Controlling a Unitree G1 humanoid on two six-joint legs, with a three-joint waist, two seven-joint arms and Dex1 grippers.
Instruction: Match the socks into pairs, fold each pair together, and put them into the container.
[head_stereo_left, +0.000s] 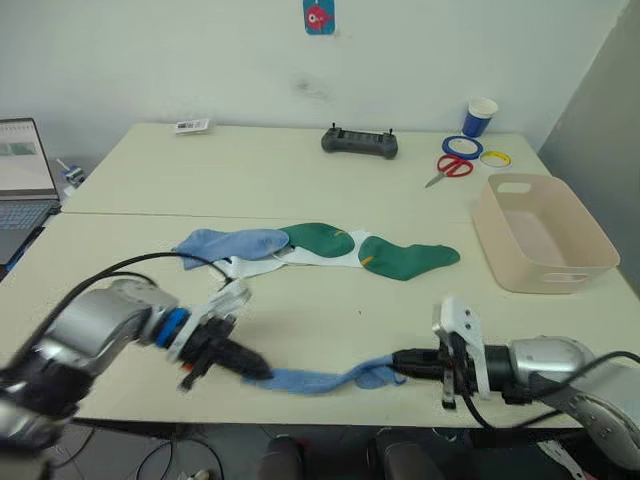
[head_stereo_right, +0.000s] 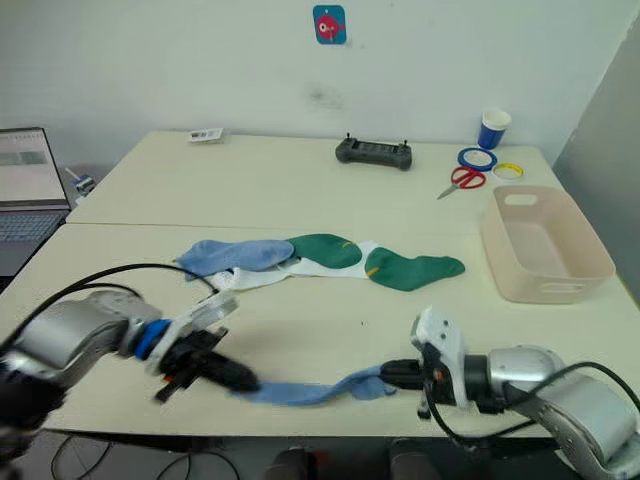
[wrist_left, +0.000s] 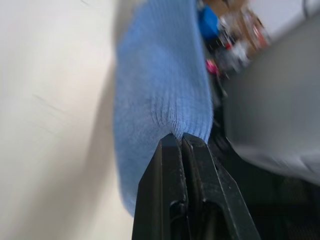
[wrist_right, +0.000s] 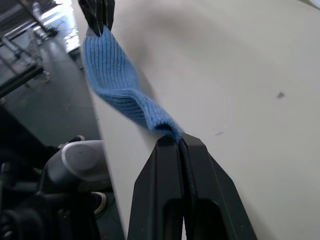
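Observation:
A light blue sock (head_stereo_left: 325, 380) is stretched along the table's near edge between both grippers. My left gripper (head_stereo_left: 262, 372) is shut on its left end, and my right gripper (head_stereo_left: 398, 361) is shut on its right end. In the left wrist view the blue sock (wrist_left: 160, 95) sits pinched at the fingertips; the right wrist view shows the same sock (wrist_right: 122, 87) held at both ends. Mid-table lie another light blue sock (head_stereo_left: 230, 243), a white sock (head_stereo_left: 262, 265) partly covered, and two dark green socks (head_stereo_left: 318, 240) (head_stereo_left: 408, 258). The beige-pink container (head_stereo_left: 541, 232) stands empty at the right.
At the back are a black controller (head_stereo_left: 359, 142), red scissors (head_stereo_left: 450, 168), tape rolls (head_stereo_left: 463, 147) and a blue-and-white paper cup (head_stereo_left: 480, 116). A laptop (head_stereo_left: 24, 180) sits at the far left. The table seam (head_stereo_left: 150, 214) runs across the middle.

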